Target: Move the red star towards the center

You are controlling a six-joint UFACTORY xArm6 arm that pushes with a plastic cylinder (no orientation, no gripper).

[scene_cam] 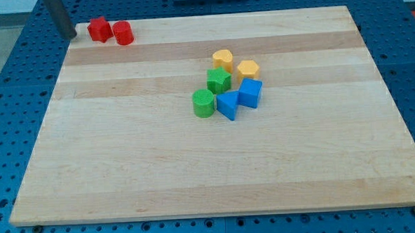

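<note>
The red star (99,29) lies at the top left corner of the wooden board (125,162). A red cylinder (123,33) touches it on its right. My tip (68,35) is at the board's top left edge, just left of the red star, with a small gap between them. The dark rod rises from it toward the view's top.
A cluster of blocks sits near the board's middle: a yellow block (222,58), a yellow hexagon (247,70), a green star (218,80), a green cylinder (203,102), a blue triangle (228,105) and a blue block (250,93).
</note>
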